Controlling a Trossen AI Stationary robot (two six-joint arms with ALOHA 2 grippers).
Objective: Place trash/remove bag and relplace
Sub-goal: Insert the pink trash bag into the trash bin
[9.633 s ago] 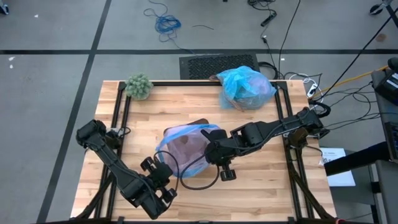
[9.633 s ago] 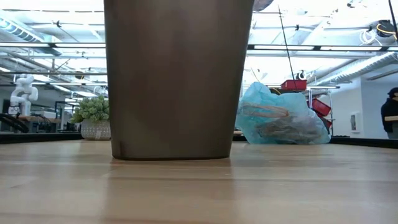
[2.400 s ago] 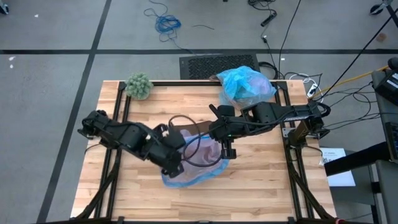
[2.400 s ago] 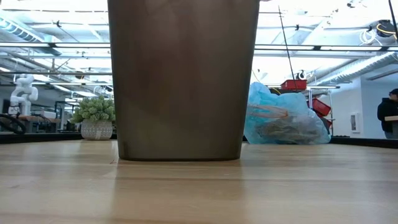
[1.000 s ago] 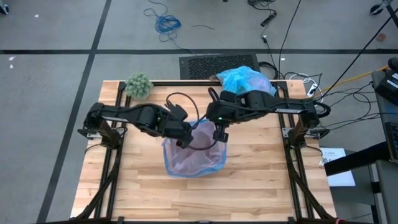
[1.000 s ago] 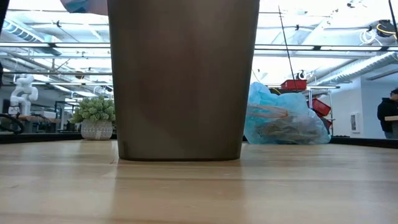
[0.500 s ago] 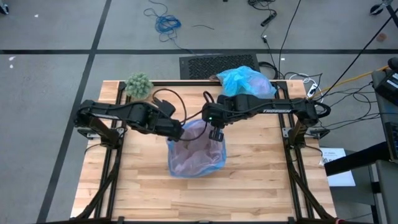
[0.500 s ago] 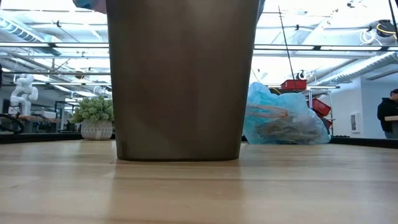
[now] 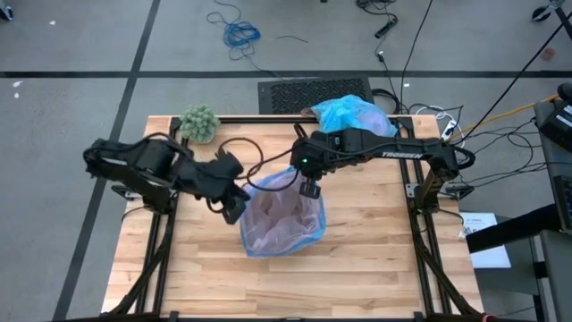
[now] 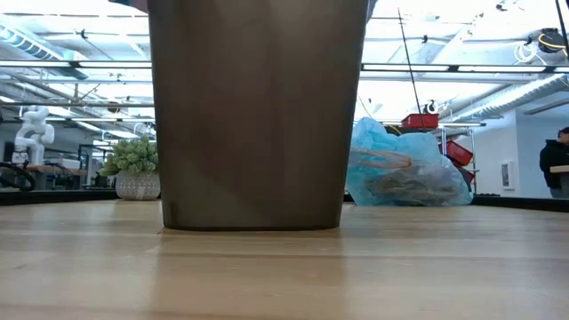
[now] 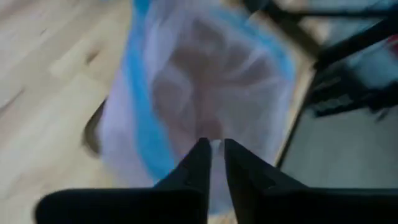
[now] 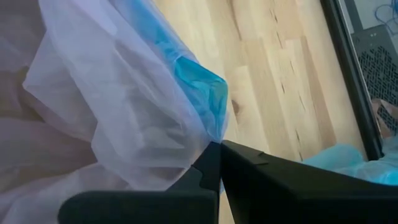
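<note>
The brown bin point(image 10: 253, 116) stands mid-table with a translucent pink bag point(image 9: 281, 219), blue at the rim, draped over its top. My right gripper point(image 9: 309, 190) is shut on that bag's rim at the bin's far right corner. My left gripper point(image 9: 234, 210) hangs just left of the bin, its fingers a narrow gap apart point(image 11: 216, 149) with nothing between them. The light-blue bag point(image 9: 353, 116) sits bunched on the table at the far right, and brown trash scraps point(image 10: 391, 173) show through it. My right gripper pinches the gathered blue rim point(image 12: 214, 127) of the pink bag between its two shut fingers. They slant down from the table's far right. The film spreads from the fingers down over the bin, where the rest of the bag lies.
A potted green plant point(image 9: 199, 123) sits at the far left corner. Black frame rails point(image 9: 165, 179) run along the table's sides. Bare wood point(image 9: 286, 286) lies between the bin and the near edge. A person point(image 10: 556, 160) stands far off in the room.
My left gripper has let go of the pink bag's far left rim, opened a little, and drawn back up and toward the table's left edge. My right gripper keeps its hold on the rim. The pink bag stays draped over the bin.
</note>
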